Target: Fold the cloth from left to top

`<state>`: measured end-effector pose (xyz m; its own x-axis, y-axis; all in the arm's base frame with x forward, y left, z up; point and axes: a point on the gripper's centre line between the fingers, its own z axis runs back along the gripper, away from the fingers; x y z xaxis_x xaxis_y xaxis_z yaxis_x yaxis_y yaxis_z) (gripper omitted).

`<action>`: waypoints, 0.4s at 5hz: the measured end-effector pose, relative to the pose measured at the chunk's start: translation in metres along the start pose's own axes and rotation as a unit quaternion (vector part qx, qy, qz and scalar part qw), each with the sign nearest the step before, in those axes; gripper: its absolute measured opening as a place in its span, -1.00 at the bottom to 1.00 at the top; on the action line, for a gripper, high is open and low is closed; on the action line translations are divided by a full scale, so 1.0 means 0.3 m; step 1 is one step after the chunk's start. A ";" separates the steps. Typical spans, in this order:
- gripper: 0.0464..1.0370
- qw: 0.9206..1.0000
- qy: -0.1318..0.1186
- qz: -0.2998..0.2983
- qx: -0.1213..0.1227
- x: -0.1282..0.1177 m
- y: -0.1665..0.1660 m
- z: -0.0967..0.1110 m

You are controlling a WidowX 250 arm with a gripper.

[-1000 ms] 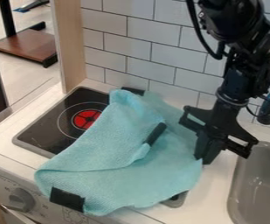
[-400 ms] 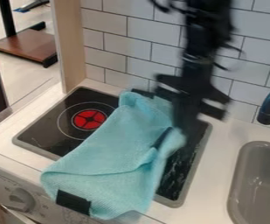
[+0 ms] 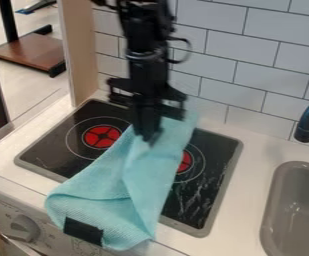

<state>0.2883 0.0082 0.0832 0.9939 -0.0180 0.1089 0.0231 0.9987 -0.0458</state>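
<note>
Camera view: claw (image 3: 148,136) pinched shut on upper part of blue-green cloth (image 3: 110,185) — folds run down from grip. Cloth lies slantwise across black stovetop (image 3: 203,197), lower end past table's (image 3: 250,155) front edge — black patch (image 3: 83,231) there.

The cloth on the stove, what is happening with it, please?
The black robot gripper is at the upper end of the blue cloth, over the stovetop. The task is to fold this cloth. At this moment it lies in a narrow, overlapped shape across the middle of the stovetop, and its lower end hangs over the front edge of the counter, near the knob. One red burner shows to the left of the cloth.
</note>
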 end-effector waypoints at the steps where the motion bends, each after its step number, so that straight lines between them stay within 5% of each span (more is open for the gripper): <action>1: -1.00 0.999 0.021 0.029 -0.003 -0.014 0.099 -0.056; 2: -1.00 0.998 0.044 0.034 -0.008 -0.011 0.145 -0.128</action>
<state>0.2900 0.0500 0.0427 0.9989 0.0444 0.0172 -0.0432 0.9969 -0.0658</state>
